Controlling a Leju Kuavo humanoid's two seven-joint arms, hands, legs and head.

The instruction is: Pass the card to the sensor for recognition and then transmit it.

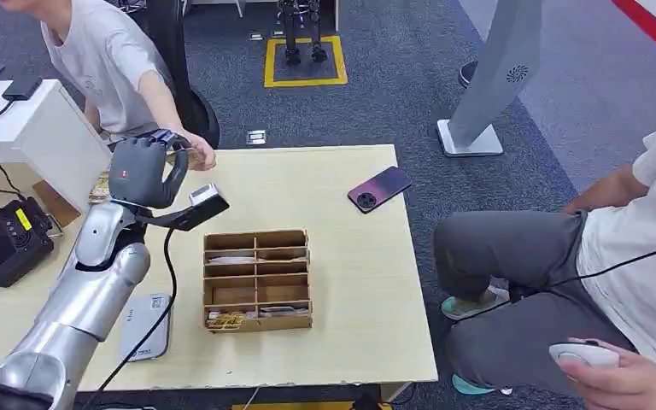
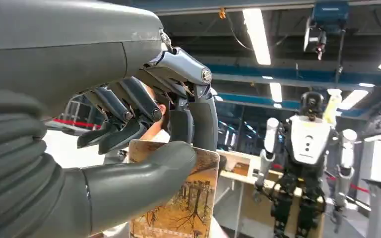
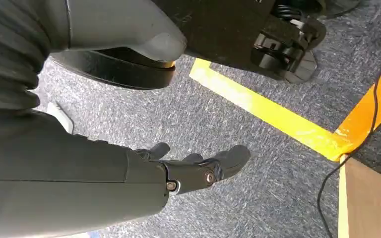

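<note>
My left hand (image 1: 143, 169) is raised over the table's far left part. In the left wrist view its thumb and fingers (image 2: 129, 119) pinch a card (image 2: 181, 201) printed with a brown and gold picture. A person's hand (image 1: 200, 157) reaches in from the far side and is right at my fingertips; I cannot tell whether it touches the card. My black wrist camera on a cable sits just below my hand. My right hand (image 3: 198, 167) hangs over the blue carpet with its fingers stretched out and nothing in them.
A wooden sorting box (image 1: 257, 279) with cards in its slots stands mid-table. A white pad (image 1: 147, 325) lies near the front edge, a phone (image 1: 379, 189) at the right, a black device (image 1: 4, 241) at the left. A second person sits at the right.
</note>
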